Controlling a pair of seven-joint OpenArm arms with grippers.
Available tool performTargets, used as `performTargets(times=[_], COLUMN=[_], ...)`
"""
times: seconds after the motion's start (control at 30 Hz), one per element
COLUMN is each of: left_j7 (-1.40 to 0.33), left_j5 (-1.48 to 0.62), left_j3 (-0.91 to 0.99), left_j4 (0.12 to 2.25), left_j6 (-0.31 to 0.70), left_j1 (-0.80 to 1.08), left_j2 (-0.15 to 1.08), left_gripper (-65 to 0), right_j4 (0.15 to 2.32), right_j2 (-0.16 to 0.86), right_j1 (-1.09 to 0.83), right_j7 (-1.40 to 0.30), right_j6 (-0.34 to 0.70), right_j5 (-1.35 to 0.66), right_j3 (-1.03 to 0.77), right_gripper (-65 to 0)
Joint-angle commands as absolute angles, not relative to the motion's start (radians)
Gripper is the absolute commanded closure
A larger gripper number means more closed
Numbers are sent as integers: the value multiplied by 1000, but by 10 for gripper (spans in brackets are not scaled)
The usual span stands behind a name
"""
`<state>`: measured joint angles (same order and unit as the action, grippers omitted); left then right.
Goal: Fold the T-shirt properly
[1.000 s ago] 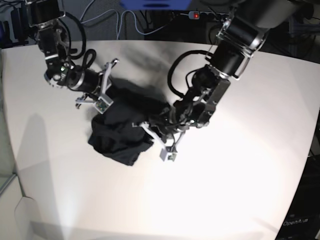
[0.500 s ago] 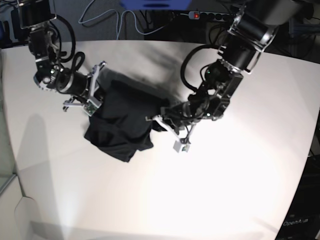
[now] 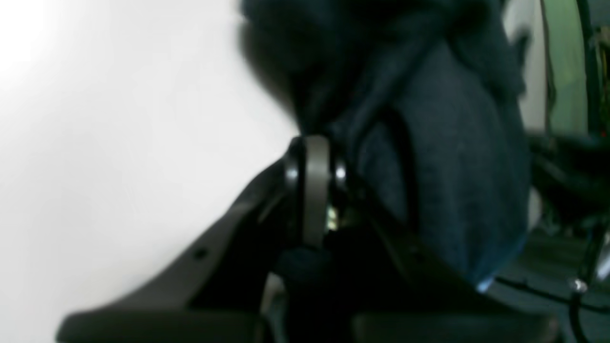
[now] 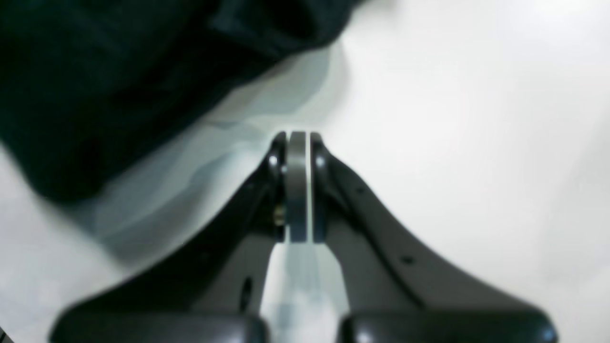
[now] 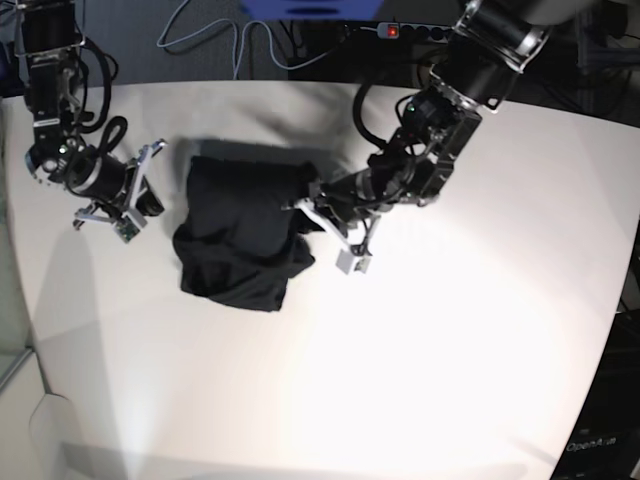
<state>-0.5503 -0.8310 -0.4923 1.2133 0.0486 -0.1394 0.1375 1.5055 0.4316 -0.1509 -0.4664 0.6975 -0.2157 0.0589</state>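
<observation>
The black T-shirt lies bunched in a rough heap on the white table, left of centre. My left gripper is at the heap's right edge, shut on a bit of the fabric. In the left wrist view that gripper has the T-shirt rising from its tip and draping over its right finger. My right gripper sits to the left of the heap, apart from it. In the right wrist view it is shut on nothing, with the T-shirt at the upper left.
Cables and a power strip run along the table's back edge. The table's curved front and right edges border dark floor.
My right gripper has left the shirt and drawn back to the left. My left gripper moved toward the back with the shirt's edge, and the heap shifted and changed shape.
</observation>
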Motion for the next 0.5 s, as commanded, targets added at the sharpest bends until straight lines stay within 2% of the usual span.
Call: performTargets(times=[0.0, 0.27, 0.47], left_j7=[-559, -561, -556], left_j5=[-832, -832, -832], left_j3=[-490, -492, -490], left_j4=[1247, 1336, 1389], left_j6=[50, 45, 45], left_j1=[-137, -79, -79], left_j2=[137, 143, 213], left_gripper=[-12, -12, -12], right_j4=[1520, 1526, 1534], right_j2=[444, 443, 444], right_j1=[-142, -157, -163], right_j7=[-446, -447, -446], right_j6=[698, 698, 698], right_j5=[-228, -228, -228], right_j3=[45, 41, 27], right_gripper=[0, 0, 0])
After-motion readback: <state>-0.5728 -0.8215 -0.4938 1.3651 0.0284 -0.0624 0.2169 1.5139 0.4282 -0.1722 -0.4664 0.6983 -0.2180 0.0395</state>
